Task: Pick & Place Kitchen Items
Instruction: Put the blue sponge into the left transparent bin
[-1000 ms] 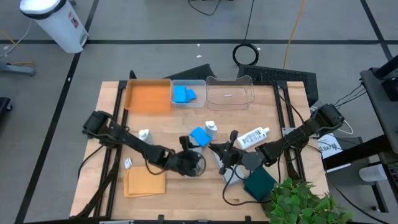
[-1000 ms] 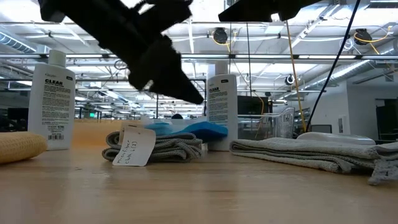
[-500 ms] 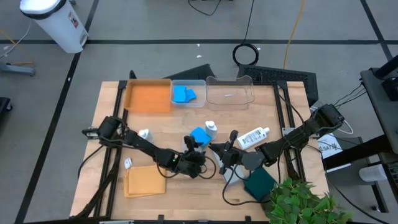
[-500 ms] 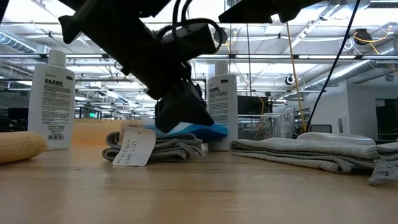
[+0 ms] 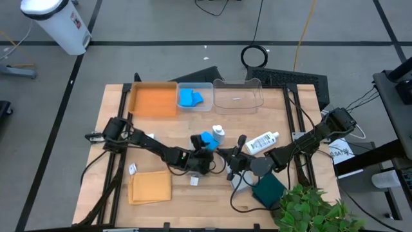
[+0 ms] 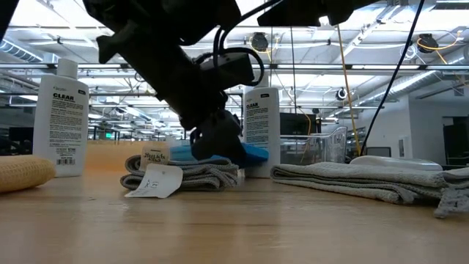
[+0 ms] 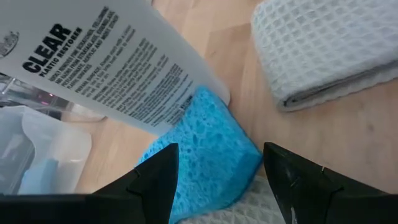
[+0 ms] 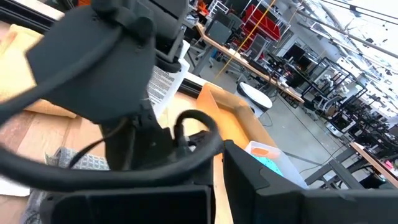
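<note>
A blue sponge [image 7: 205, 155] lies on a folded grey cloth [image 6: 183, 174] beside an upright white bottle [image 7: 112, 68], near the table's middle [image 5: 206, 137]. My left gripper [image 5: 205, 148] is low over it and open. In the left wrist view its fingers [image 7: 155, 183] stand on either side of the sponge, and I see no touch. My right gripper [image 5: 233, 154] is shut and empty just right of it, over a second grey cloth [image 7: 329, 50]. A second bottle [image 5: 262, 142] lies on its side, and a third [image 5: 149, 138] stands upright. An orange cloth [image 5: 150, 187] and a dark green cloth [image 5: 269, 189] lie flat near the front edge.
At the far edge stand an orange tray [image 5: 153, 100], a clear bin [image 5: 205, 87] with blue sponges in it, and a second clear bin [image 5: 238, 96]. A white tag [image 5: 194, 181] lies by the grey cloth. A green plant [image 5: 309, 209] overhangs the near right corner.
My left gripper has gone from over the grey cloth toward the table's far edge and down, to the blue sponge. The cloth's white tag, which stood upright, now lies lower on the table. My right arm has kept still.
</note>
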Robot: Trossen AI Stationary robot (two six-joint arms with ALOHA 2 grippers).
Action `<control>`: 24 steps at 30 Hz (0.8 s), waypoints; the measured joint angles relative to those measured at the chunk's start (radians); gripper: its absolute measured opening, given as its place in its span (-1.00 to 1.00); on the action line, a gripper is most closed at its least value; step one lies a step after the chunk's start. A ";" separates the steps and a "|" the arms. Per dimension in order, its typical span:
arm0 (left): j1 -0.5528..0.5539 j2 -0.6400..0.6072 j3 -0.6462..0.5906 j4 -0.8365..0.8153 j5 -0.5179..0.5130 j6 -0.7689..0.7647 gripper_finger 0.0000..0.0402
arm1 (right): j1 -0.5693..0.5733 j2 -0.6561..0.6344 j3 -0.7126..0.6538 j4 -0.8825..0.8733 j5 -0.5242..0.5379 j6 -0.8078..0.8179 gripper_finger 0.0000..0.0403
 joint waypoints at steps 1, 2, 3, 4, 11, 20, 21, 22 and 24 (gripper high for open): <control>0.005 0.000 0.000 0.001 0.006 0.000 0.18 | 0.000 0.000 0.000 0.000 0.000 0.000 -0.97; 0.008 0.000 0.000 0.002 0.007 0.000 0.18 | 0.000 0.000 0.000 0.000 0.000 0.000 -0.97; 0.011 0.000 0.000 0.003 0.008 0.000 0.18 | 0.000 0.000 0.000 0.000 0.000 0.000 -0.97; 0.015 0.000 0.000 0.003 0.009 0.000 0.18 | 0.000 0.000 0.000 0.000 0.000 0.000 -0.97; 0.037 0.000 0.000 -0.006 0.011 -0.046 0.18 | 0.000 0.000 0.000 -0.001 0.000 0.000 -0.98; 0.042 0.000 0.000 -0.006 0.034 -0.052 0.02 | 0.000 0.000 0.000 0.000 0.000 0.000 -0.98; 0.042 0.000 0.000 -0.006 0.034 -0.050 -0.06 | 0.000 0.000 0.000 -0.001 0.000 0.000 -0.98; 0.042 0.000 0.000 -0.006 0.034 -0.050 -0.16 | 0.000 0.000 0.000 -0.001 0.000 0.000 -0.99; 0.041 -0.004 0.000 -0.007 0.034 -0.049 -0.40 | 0.000 0.000 0.000 -0.001 0.000 0.000 -0.99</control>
